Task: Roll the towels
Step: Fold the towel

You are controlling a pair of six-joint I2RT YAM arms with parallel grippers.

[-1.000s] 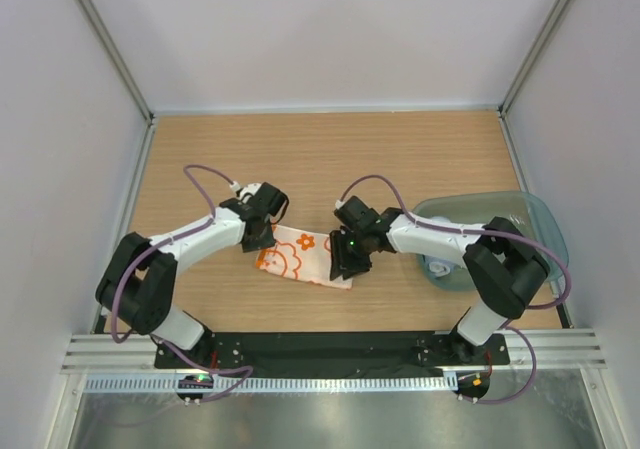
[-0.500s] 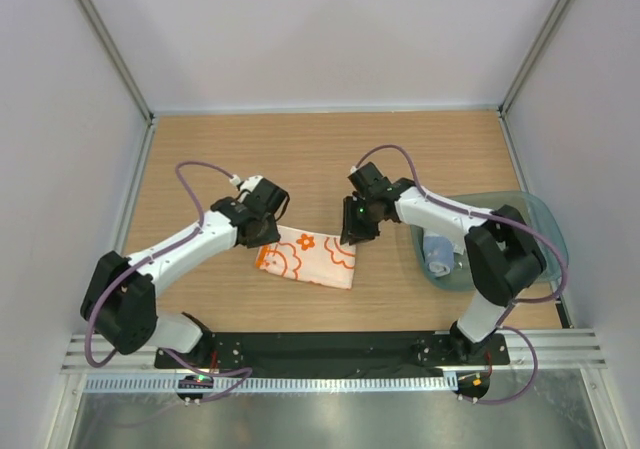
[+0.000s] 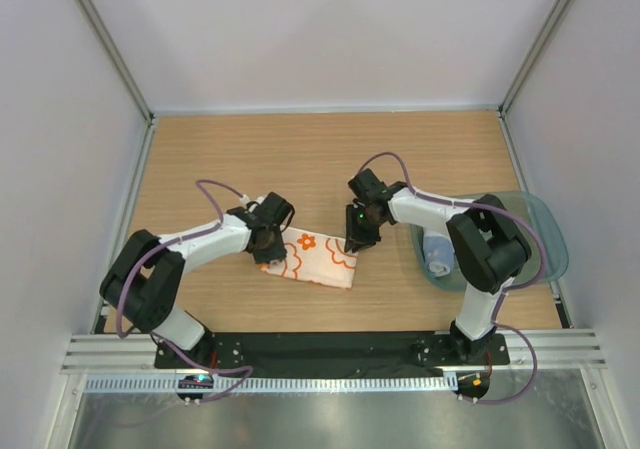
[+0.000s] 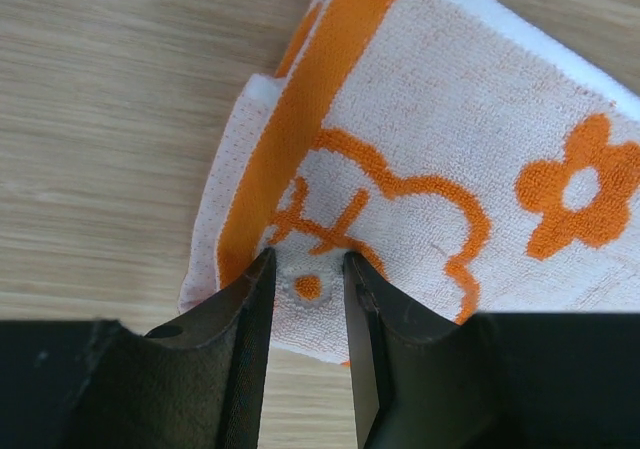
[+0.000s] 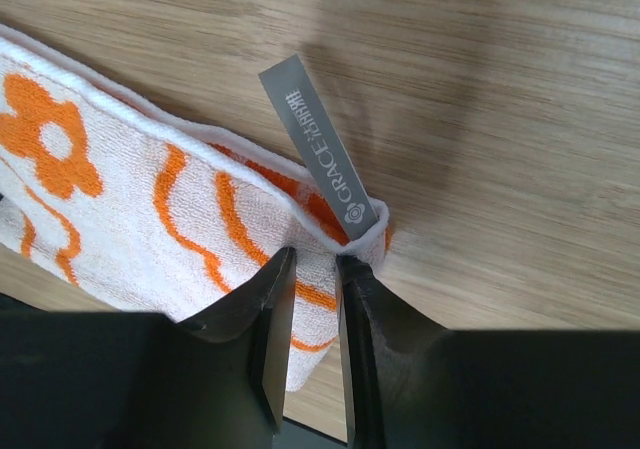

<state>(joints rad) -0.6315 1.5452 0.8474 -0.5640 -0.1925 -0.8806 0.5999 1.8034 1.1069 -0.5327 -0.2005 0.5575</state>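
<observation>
Two hands on one towel. The white terry towel with orange flower print lies folded flat on the wooden desk, just beside the translucent teal plastic basin, on the side facing the desk's middle.

The right hand is at the towel corner nearest the basin, fingers nearly together and nipping the hem right under the grey woven brand label. The left hand is at the end farthest from the basin. Its fingers are close together, with a pucker of cloth and an orange dot caught between the tips.

My read is that each hand takes an opposite end so the cloth stays taut and square for the roll. Low, edge-on grips reach only the top layers and leave the rest on the desk.

A rolled blue-and-white towel sits inside the basin, so one looks done and this is the next.

Step in hand, as a guess: securing the ends, with the roll not yet started, since the towel shows no curl.

Risks:
- The right pinch is very near the corner and may slip off.
- The label may get trapped in the grip.
- Uneven pull would skew the fold.
</observation>
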